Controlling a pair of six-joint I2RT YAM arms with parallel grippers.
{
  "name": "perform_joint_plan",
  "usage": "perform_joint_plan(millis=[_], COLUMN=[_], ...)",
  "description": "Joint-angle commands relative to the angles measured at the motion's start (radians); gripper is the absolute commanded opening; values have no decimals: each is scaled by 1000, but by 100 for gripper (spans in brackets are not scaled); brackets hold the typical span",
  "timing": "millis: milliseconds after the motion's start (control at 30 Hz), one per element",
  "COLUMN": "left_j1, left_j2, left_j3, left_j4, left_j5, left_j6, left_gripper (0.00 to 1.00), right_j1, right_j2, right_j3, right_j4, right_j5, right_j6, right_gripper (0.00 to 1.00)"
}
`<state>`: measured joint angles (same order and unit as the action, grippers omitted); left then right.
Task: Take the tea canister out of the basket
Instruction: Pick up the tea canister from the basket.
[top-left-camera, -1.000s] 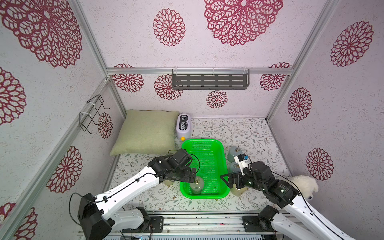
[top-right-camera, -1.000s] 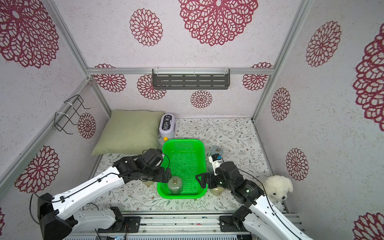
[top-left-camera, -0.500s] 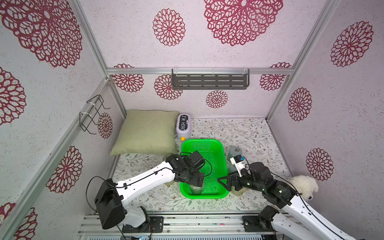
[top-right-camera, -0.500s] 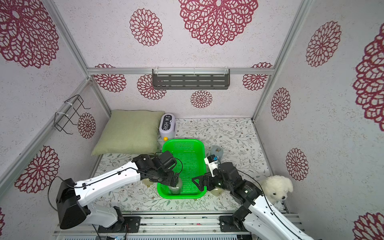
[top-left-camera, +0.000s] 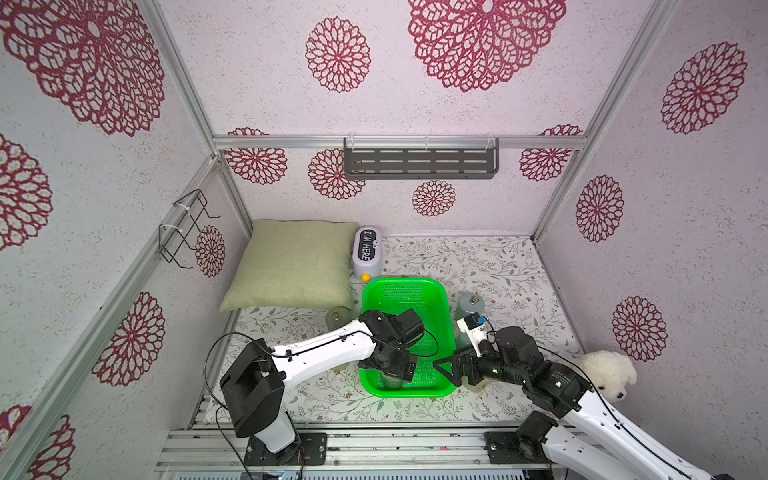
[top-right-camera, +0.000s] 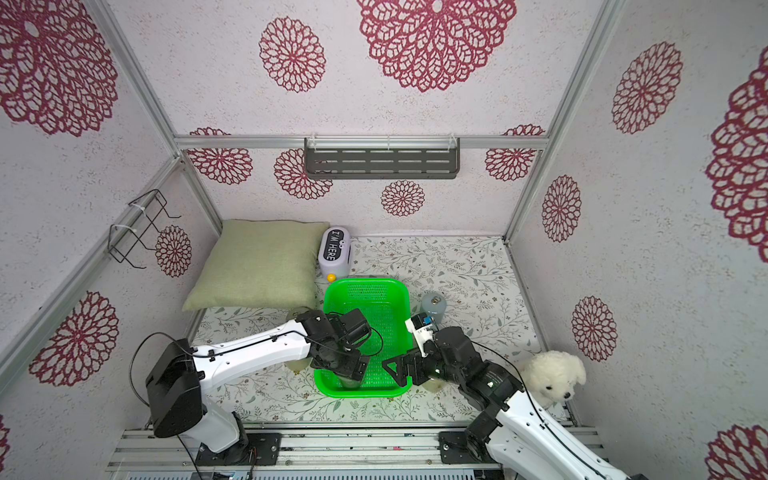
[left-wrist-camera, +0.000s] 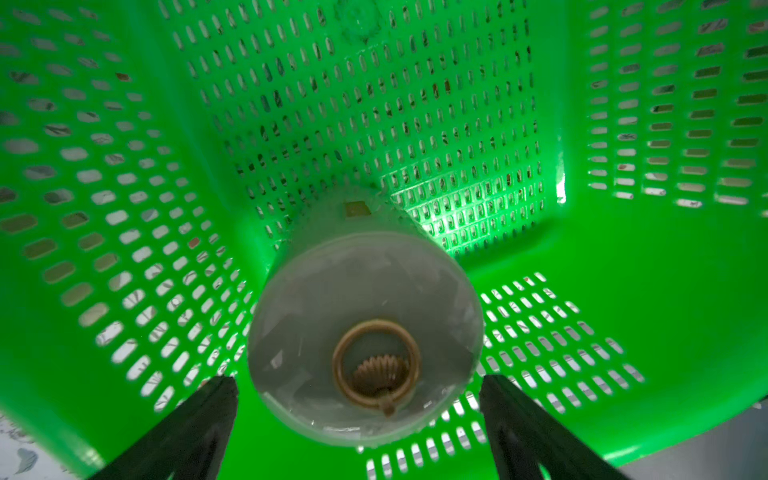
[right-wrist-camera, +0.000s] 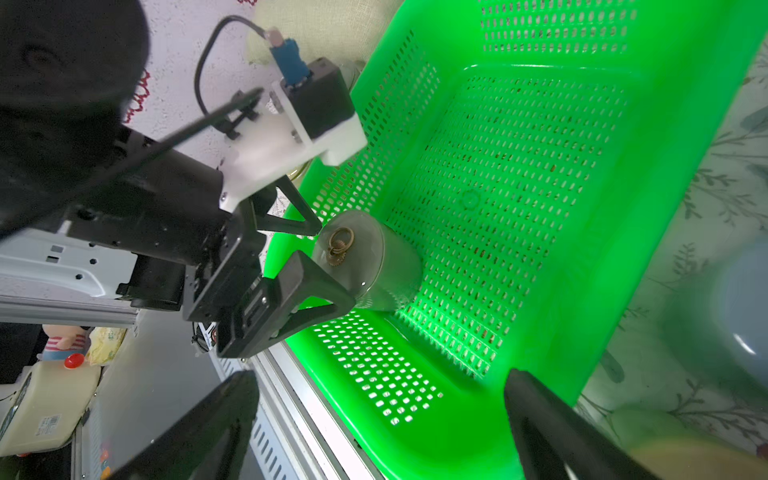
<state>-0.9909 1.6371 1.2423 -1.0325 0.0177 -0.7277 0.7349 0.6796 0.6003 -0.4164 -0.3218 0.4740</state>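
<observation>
The bright green basket (top-left-camera: 403, 281) (top-right-camera: 365, 282) sits mid-table. A pale tea canister (left-wrist-camera: 365, 332) (right-wrist-camera: 374, 257) with a brass ring on its lid stands upright in the near-left corner. My left gripper (left-wrist-camera: 357, 382) (top-left-camera: 390, 372) is open and reaches down into that corner. Its fingers (left-wrist-camera: 208, 407) flank the canister lid with gaps on both sides. In both top views the gripper hides most of the canister. My right gripper (right-wrist-camera: 380, 376) (top-left-camera: 445, 373) (top-right-camera: 392, 372) is open at the basket's near-right corner, its jaws astride the rim and holding nothing.
Other canisters stand on the table: one left of the basket (top-left-camera: 338, 318) and a blue-grey one to its right (top-left-camera: 469, 305). A green pillow (top-left-camera: 295, 262) and a white "I'M HERE" device (top-left-camera: 366, 253) lie behind. A plush dog (top-left-camera: 609, 372) sits at the right wall.
My left arm has swung from beside the basket's left wall to over its near-left corner and come down around the canister. My right gripper has edged left to the basket's corner, still open.
</observation>
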Motion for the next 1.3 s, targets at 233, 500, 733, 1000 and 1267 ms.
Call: perform_joint_plan(millis=[233, 500, 733, 1000, 1267], left_j1=[-9, -8, -6, -6, -6], left_j2=[83, 129, 149, 130, 61], left_j3=[18, 26, 18, 28, 75], left_j4=[21, 38, 62, 49, -12], left_j5=[24, 33, 42, 19, -29], left_j6=[31, 41, 40, 36, 31], left_gripper=[97, 95, 94, 81, 69], right_j1=[8, 9, 8, 9, 9], right_j2=[-12, -19, -26, -20, -21], right_j3=[-6, -15, -31, -36, -38], right_j4=[28, 34, 46, 59, 76], right_j5=[4, 10, 11, 6, 6], right_j6=[-17, -13, -4, -2, 0], right_gripper=[99, 99, 99, 99, 99])
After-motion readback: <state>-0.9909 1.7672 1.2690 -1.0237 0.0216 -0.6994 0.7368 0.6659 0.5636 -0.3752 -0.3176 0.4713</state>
